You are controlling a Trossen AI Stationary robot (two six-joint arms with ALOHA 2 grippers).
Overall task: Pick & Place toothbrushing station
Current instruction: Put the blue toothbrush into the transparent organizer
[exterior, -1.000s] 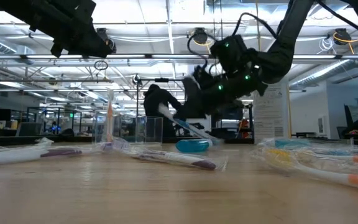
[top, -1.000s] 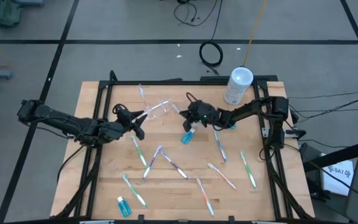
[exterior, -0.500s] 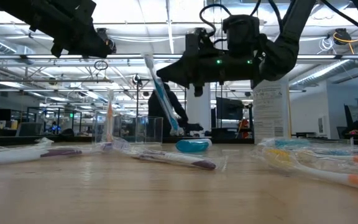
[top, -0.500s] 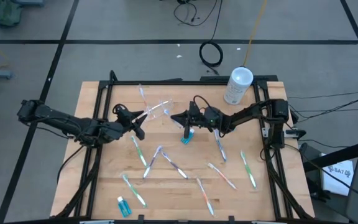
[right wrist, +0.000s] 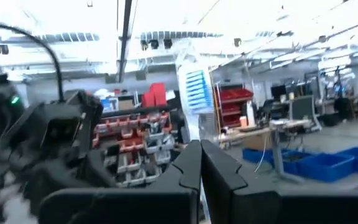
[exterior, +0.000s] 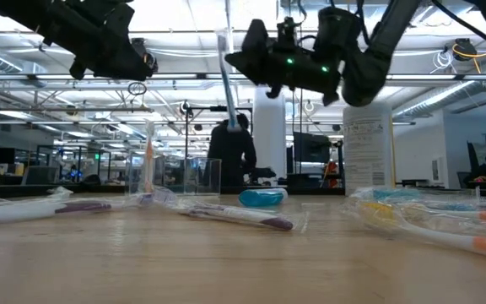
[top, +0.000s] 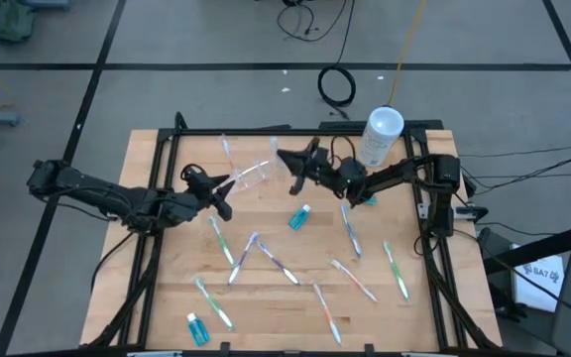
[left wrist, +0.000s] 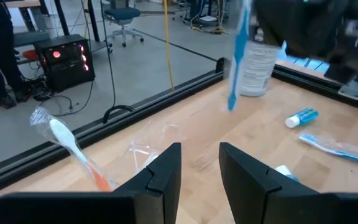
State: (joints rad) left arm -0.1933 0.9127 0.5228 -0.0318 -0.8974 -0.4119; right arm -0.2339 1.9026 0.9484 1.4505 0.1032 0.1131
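Two dark jointed arms, black cables looped alongside, green lights on right tool (exterior: 247,57)

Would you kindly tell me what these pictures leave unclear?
- Left gripper: in the left wrist view, its fingers stand apart with nothing visible between them; the high view is too small to confirm.
- Clear crinkly plastic pouch: contents too small, high view.
- Right gripper: its grip point on the blue-handled toothbrush is hidden behind its fingers.

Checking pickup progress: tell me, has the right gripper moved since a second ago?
Yes. The right gripper, shut on a blue toothbrush, moved up from the teal tube toward the table's far edge.
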